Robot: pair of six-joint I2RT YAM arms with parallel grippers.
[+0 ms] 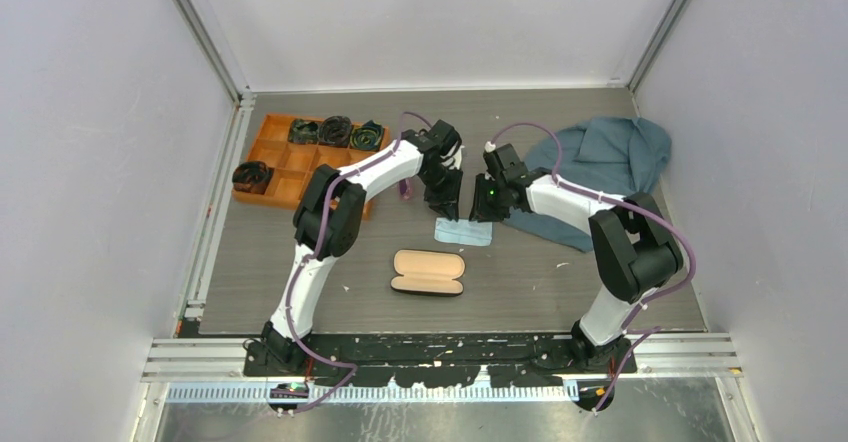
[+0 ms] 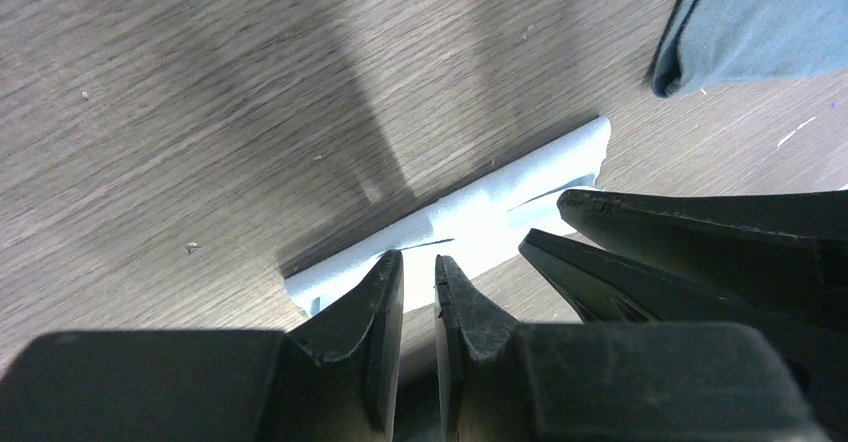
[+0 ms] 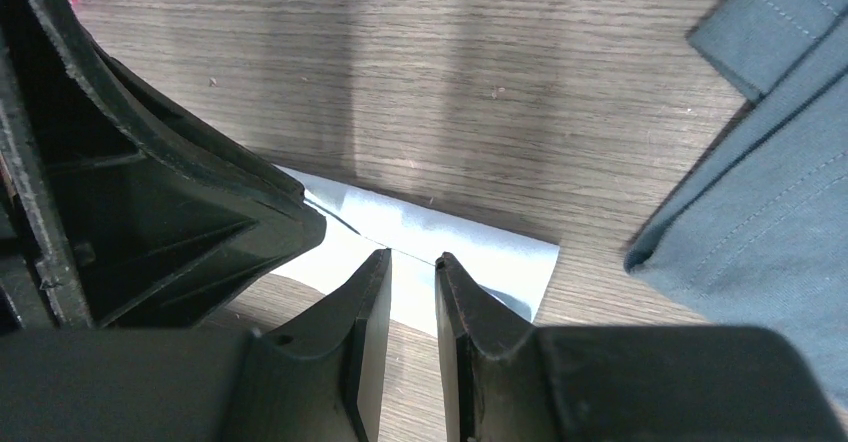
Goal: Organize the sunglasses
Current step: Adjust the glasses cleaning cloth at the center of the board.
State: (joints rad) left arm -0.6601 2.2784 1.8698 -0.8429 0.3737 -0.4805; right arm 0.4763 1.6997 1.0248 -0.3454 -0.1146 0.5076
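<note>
The left jaws are drawn almost together, leaving only a thin slit, with their tips at the far edge of the light-blue cloth (image 2: 490,207). The right jaws are equally nearly closed, and their tips touch the same cloth (image 3: 480,247) at a crease from the opposite side. In neither wrist view can I tell whether a fold of cloth is nipped between them. The two pairs of jaws face each other closely, and each shows as a black wedge in the other's wrist view.

The sunglasses (image 1: 405,189) lie on the desk (image 1: 327,322) just outside the left jaws, on the side away from the right jaws. From above they show only as a small purple-pink sliver close against the left arm. They are too small and too hidden to make out lenses or frame shape. Neither pair of jaws touches them.

Further out on that side is an orange tray (image 1: 300,177) with dark items in some compartments. The black case (image 1: 428,273) lies open nearer the arm bases than both jaws, its tan lining facing up, apart from the cloth. A blue-grey garment (image 1: 610,152) is spread behind the right jaws, and its hem is close to the cloth in both wrist views.
</note>
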